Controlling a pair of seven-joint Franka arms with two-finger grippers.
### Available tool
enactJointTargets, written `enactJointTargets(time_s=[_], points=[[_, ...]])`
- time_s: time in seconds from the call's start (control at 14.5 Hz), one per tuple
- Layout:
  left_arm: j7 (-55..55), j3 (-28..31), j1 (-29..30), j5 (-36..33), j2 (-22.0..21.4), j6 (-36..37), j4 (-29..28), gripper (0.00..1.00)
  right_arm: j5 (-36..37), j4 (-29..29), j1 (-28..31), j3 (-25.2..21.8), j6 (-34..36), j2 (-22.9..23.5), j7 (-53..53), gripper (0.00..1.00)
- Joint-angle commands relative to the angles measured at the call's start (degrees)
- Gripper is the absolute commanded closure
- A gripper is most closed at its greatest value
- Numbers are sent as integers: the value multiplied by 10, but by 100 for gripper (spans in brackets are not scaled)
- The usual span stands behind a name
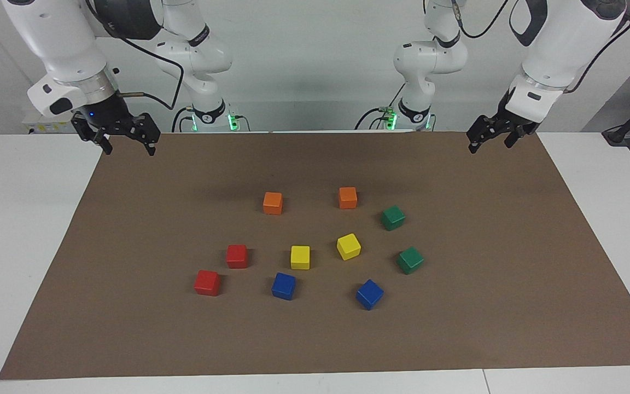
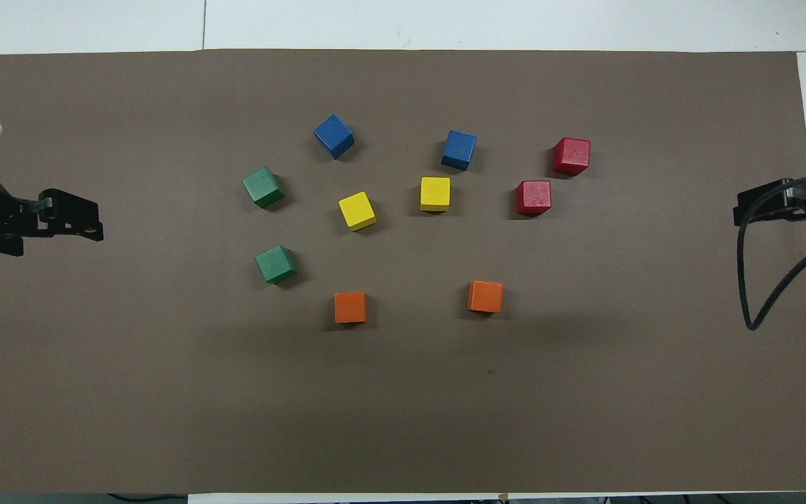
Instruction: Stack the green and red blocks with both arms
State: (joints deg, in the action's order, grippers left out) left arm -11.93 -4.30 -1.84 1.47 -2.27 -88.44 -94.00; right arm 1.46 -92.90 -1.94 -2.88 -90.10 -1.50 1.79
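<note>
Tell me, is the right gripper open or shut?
Open. The right gripper hangs over the mat's side edge with its two fingertips clearly apart and nothing between them.

The counter [image 1: 19, 230] is seen to be smooth and white, with a faint sheen. It is covered by a matt brown sheet [image 1: 315, 339], probably paper or thin card, flat and without gloss. The green blocks [image 1: 392, 218] and red blocks [image 1: 237, 256] are painted in a satin coat; fine speckling is visible on the red ones in the overhead view, so painted wood is suggested. The arms [image 1: 58, 38] are cased in glossy white plastic, and each pincer is finished in matt black.
</note>
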Motion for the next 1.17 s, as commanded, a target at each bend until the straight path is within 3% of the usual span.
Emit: enactJointTargets(time_s=[0.0, 0.28, 0.76, 1.1], points=[[2, -4, 7, -1, -6, 0, -1, 0, 14, -23, -3, 7, -9, -13, 16, 0], [2, -4, 7, -1, -6, 1, -1, 0, 13, -77, -54, 18, -90, 4, 137, 0], [2, -4, 7, -1, -6, 1, -1, 0, -5, -86, -94, 21, -208, 129, 240, 0], [2, -4, 7, -1, -6, 0, -1, 0, -8, -101, -106, 21, -278, 170, 242, 0]])
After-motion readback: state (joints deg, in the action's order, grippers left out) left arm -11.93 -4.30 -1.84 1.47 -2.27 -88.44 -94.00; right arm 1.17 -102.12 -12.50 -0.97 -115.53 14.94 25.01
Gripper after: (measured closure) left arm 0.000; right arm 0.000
